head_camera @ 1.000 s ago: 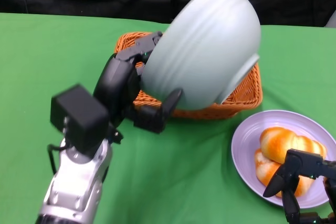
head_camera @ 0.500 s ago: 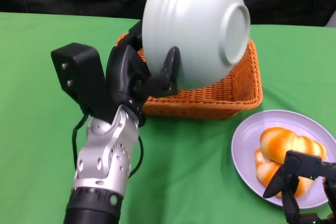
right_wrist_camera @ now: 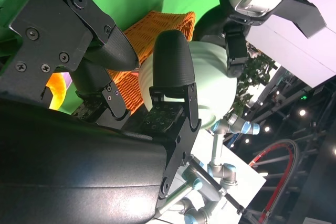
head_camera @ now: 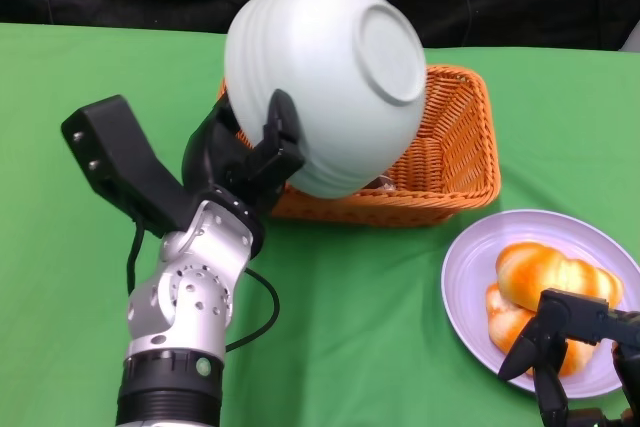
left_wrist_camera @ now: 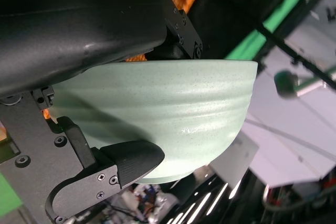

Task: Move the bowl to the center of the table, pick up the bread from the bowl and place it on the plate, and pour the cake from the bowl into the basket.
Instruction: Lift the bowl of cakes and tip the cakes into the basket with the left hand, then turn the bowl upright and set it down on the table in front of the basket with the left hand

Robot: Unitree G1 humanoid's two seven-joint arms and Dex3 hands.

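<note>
The left hand (head_camera: 250,152) grips the pale green bowl (head_camera: 325,82) by its rim, fingers clamped on the wall (the bowl sits at the hand's one o'clock), tipped upside down over the orange basket (head_camera: 450,162). The basket's inside is mostly hidden behind the bowl. At four o'clock of the basket, the bread (head_camera: 545,282) lies on the lilac plate (head_camera: 470,277). The right hand (head_camera: 570,342) hovers there empty, fingers closed, partly cut off.

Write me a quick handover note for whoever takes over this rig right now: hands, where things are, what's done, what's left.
Left hand grips the bowl, upended over the basket.
Right hand is closed, by the plate.
Done: bread sits on the plate.
In progress: pouring. The cake isn't clearly visible; the bowl hides much of the basket.
Left: confirm the cake landed and set the bowl down.
</note>
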